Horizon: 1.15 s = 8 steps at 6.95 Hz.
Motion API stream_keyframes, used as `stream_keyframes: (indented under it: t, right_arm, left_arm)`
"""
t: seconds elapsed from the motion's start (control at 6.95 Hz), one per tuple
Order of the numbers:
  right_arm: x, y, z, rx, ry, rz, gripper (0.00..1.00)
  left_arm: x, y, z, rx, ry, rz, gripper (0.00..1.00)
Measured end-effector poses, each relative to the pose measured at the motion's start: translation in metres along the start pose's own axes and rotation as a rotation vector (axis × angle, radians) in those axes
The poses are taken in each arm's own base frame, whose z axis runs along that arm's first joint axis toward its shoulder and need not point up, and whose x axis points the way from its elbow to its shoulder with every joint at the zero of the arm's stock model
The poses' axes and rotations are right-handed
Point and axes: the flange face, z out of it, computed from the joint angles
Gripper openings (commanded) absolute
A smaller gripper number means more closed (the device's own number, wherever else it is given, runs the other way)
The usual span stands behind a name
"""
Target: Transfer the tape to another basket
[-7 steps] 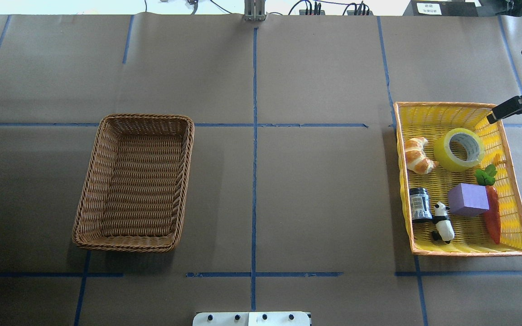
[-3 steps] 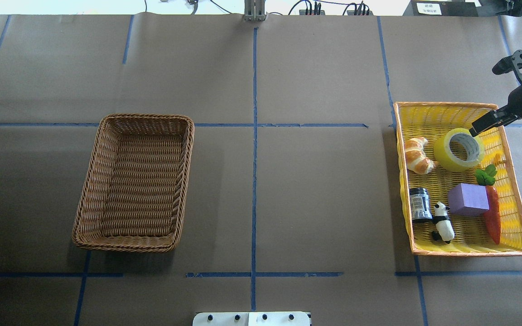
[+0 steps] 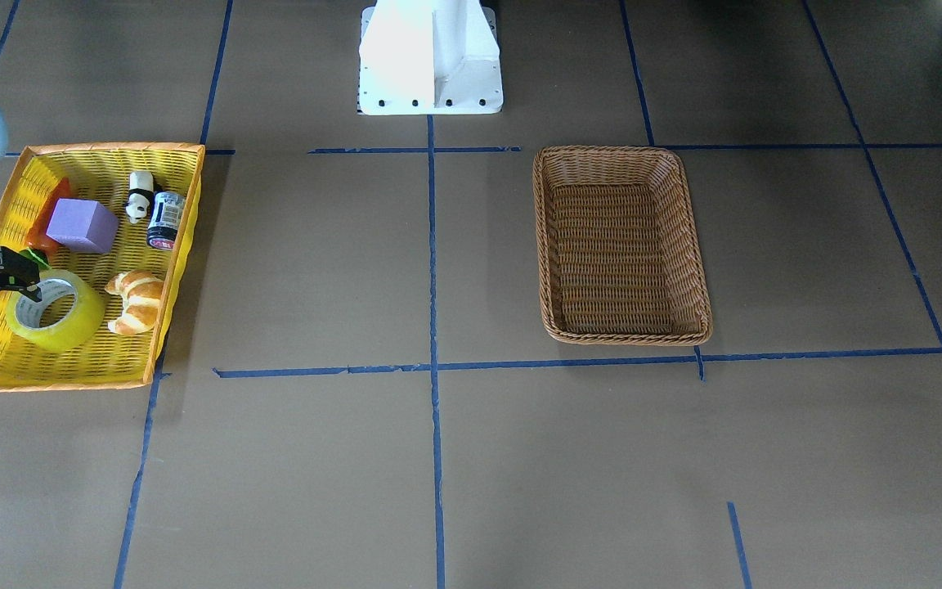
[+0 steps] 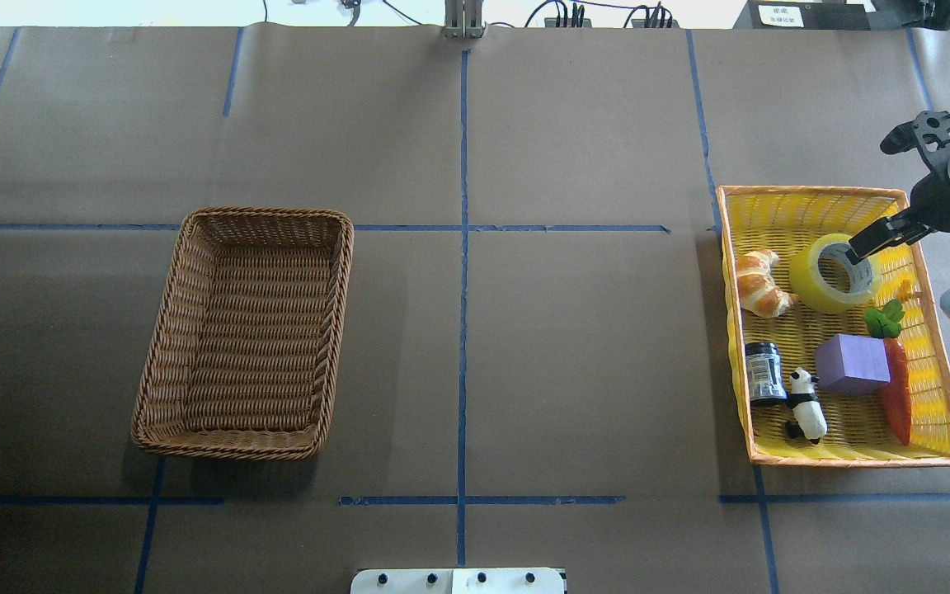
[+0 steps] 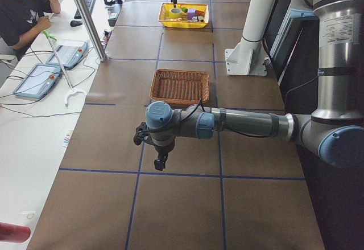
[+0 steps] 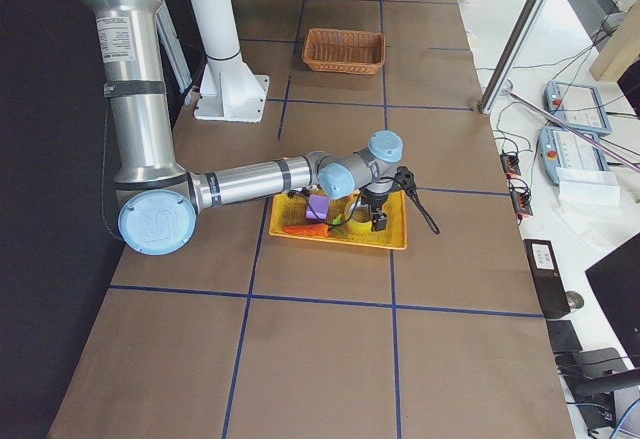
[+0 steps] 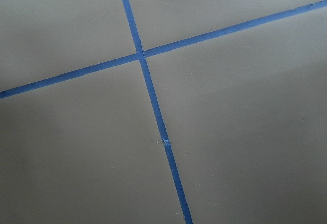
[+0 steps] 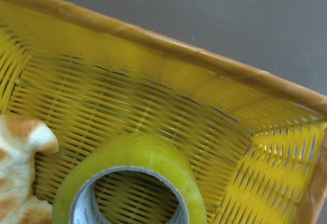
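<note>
The wide roll of translucent yellow-green tape [image 4: 815,290] lies in the upper half of the yellow, orange-rimmed woven tray [image 4: 805,195] at the overhead frame's right, beside a golden croissant [image 4: 759,285]. The right fingers [image 4: 871,239] stand wide apart: one is over the roll's upper-right rim, the other near the tray's right rim, just below the upper-right corner. The left fingers [image 5: 161,162] hang over the brown counter [image 5: 182,204]; their spread cannot be told.

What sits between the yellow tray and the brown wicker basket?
Nothing: from yellow tray to basket only bare table with blue lines, per the overhead view.
</note>
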Motion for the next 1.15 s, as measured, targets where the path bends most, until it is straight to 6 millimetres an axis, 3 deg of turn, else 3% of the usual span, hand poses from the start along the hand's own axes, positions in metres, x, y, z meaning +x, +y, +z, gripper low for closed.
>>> stream_keyframes:
  t: [0.58, 0.86, 1.01, 1.15]
  right_arm:
    - [0.002, -0.007, 0.03, -0.044, 0.03, -0.006, 0.91]
    - [0.006, -0.006, 0.037, -0.056, 0.037, 0.001, 0.63]
    - [0.007, -0.006, 0.04, -0.063, 0.039, 0.004, 0.28]
    - [0.006, -0.005, 0.043, -0.067, 0.039, 0.003, 0.07]
  left_arm:
    - [0.0, 0.0, 0.0, 0.0, 0.001, 0.001, 1.0]
    - [0.0, 0.0, 0.0, 0.001, 0.001, 0.002, 1.0]
    - [0.0, 0.0, 0.0, 0.001, 0.001, 0.002, 1.0]
    - [0.0, 0.0, 0.0, 0.001, 0.001, 0.002, 1.0]
